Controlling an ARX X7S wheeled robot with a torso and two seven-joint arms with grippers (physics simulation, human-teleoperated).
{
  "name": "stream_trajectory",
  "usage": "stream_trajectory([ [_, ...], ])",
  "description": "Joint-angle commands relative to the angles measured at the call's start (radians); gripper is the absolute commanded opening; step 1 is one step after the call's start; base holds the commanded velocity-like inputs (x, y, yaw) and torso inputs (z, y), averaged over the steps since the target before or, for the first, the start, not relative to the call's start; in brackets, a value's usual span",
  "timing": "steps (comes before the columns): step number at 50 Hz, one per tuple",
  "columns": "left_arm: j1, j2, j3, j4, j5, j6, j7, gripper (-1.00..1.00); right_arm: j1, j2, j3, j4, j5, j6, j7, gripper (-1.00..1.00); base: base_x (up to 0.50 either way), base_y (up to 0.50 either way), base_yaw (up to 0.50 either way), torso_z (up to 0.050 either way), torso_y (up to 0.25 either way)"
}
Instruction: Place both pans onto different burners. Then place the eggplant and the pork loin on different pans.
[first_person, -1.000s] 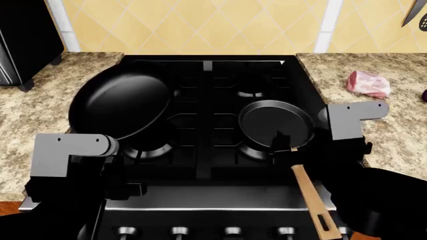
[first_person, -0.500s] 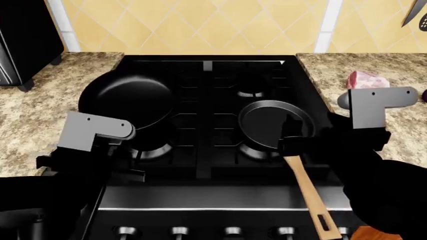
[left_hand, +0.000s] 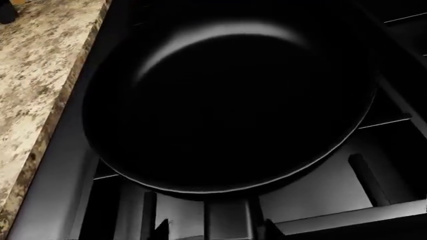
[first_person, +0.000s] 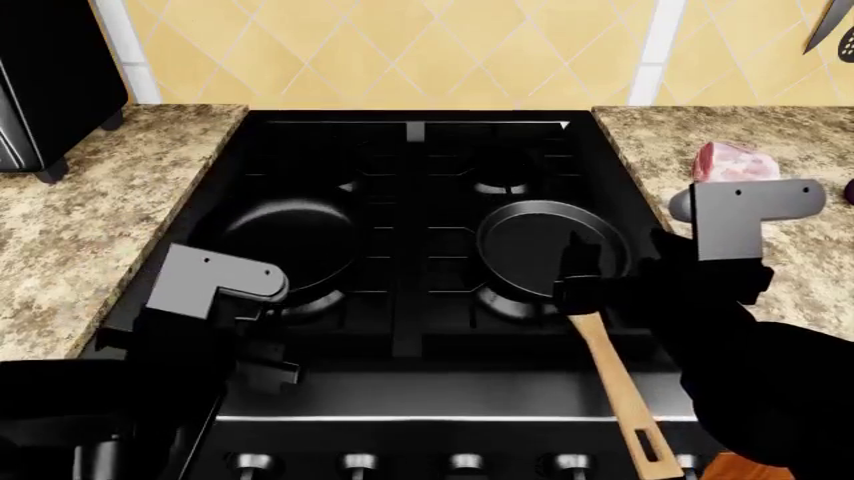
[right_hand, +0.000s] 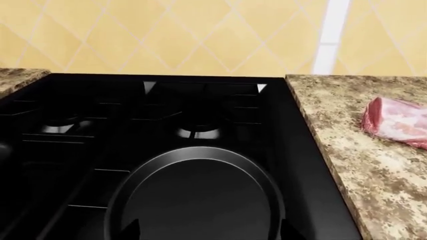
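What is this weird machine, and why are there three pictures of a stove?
It's a pretend robot in a computer world, with two arms ending in grippers. One picture comes from a camera on its head; the other two from cameras near each gripper. On the black stove sit two pans: a deep pan by the left gripper and a shallow pan with a wooden handle by the right gripper. Pink pork loin waits on the counter. Whether either gripper is squeezing a handle is too dark to tell.
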Motion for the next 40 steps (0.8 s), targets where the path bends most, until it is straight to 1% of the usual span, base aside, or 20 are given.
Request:
stream_trajectory([
  [1, -0.009, -0.004, -0.006, -0.002, 0.057, 0.006, 0.012, 1.00, -0.004, 0.001, -0.008, 0.008, -0.009, -0.009, -0.006, 1.00, 0.00, 0.00, 0.00, 0.000, 0.000],
  [9, -0.038, -0.011, -0.027, 0.014, 0.026, 0.006, -0.013, 1.00, -0.007, 0.004, -0.007, 0.005, -0.011, -0.017, -0.008, 1.00, 0.00, 0.00, 0.00, 0.000, 0.000],
  [15, -0.079, -0.026, -0.115, 0.150, -0.106, 0.050, -0.056, 1.00, 0.003, 0.007, -0.008, -0.004, -0.001, -0.010, 0.003, 1.00, 0.00, 0.00, 0.00, 0.000, 0.000],
  [21, -0.072, -0.043, -0.190, 0.260, -0.206, 0.114, -0.094, 1.00, 0.015, 0.011, -0.006, -0.028, 0.015, -0.001, 0.024, 1.00, 0.00, 0.00, 0.00, 0.000, 0.000],
  [25, -0.039, -0.050, -0.237, 0.280, -0.206, 0.157, -0.081, 1.00, 0.023, 0.011, -0.009, -0.038, 0.021, 0.004, 0.033, 1.00, -0.03, 0.00, 0.00, 0.000, 0.000],
  [30, 0.001, -0.054, -0.276, 0.303, -0.203, 0.192, -0.067, 1.00, 0.026, 0.012, -0.013, -0.051, 0.015, -0.001, 0.035, 1.00, -0.50, 0.03, 0.00, 0.000, 0.000],
  [36, 0.015, -0.055, -0.290, 0.310, -0.194, 0.207, -0.061, 1.00, 0.019, 0.012, 0.000, -0.061, 0.008, -0.025, 0.030, 1.00, -0.01, 0.00, 0.00, 0.000, 0.000],
  [40, 0.023, -0.049, -0.294, 0.312, -0.187, 0.215, -0.053, 1.00, 0.008, 0.007, 0.019, -0.050, 0.026, -0.035, 0.035, 1.00, 0.00, -0.50, 0.00, 0.000, 0.000],
])
